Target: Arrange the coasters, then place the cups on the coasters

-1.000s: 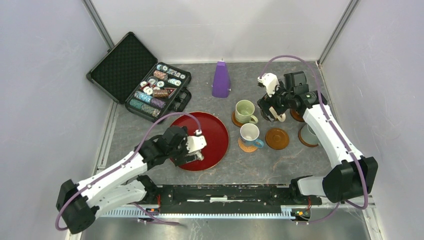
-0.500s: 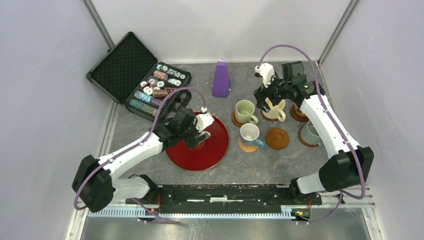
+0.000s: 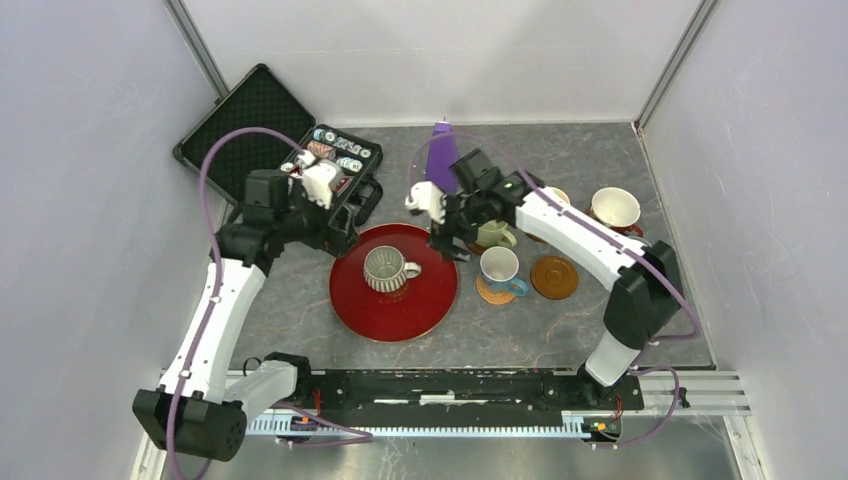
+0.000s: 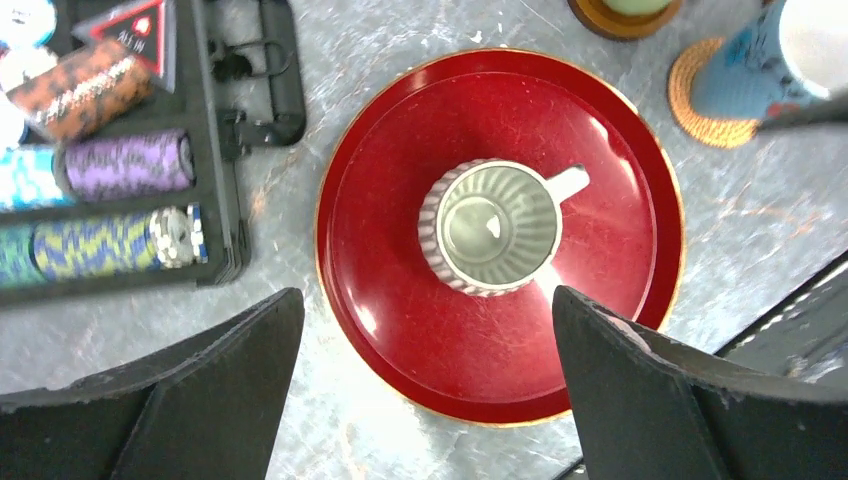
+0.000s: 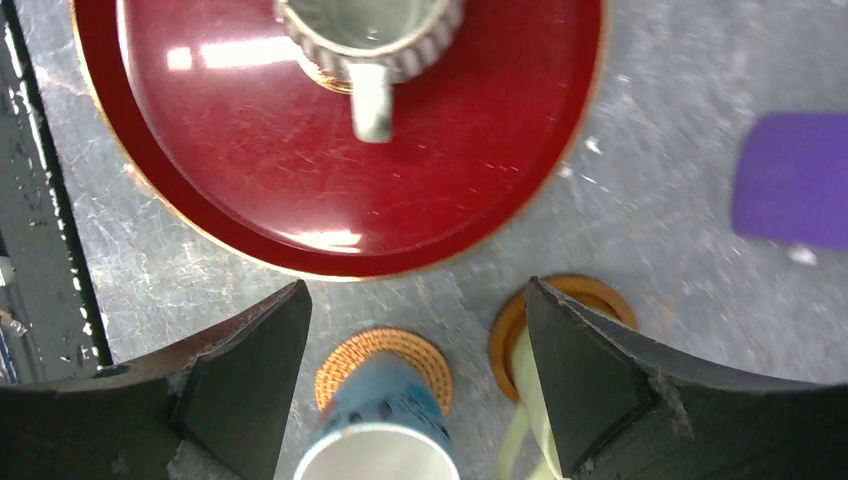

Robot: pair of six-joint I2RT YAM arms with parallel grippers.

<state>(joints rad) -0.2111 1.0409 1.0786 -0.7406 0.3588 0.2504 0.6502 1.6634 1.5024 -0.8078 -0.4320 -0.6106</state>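
Mug (image 3: 386, 268), ribbed grey, stands upright on the red tray (image 3: 420, 310). Left hand (image 4: 425, 300) hangs wide and empty far-left of it; right hand (image 5: 415, 290), wide too, at the tray's far-right rim. Only the top view shows a bare brown coaster (image 3: 553, 277).

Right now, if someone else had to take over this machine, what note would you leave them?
Left gripper open, empty, above the red tray.
Right gripper open, empty, between the tray and the mugs.
Done: pale green mug on a dark coaster, blue-handled white mug on the woven coaster, patterned white mug on a far-right coaster.
To do: ribbed grey mug sits on the tray; one dark brown coaster lies empty. Cream mug mostly hidden behind the right arm.
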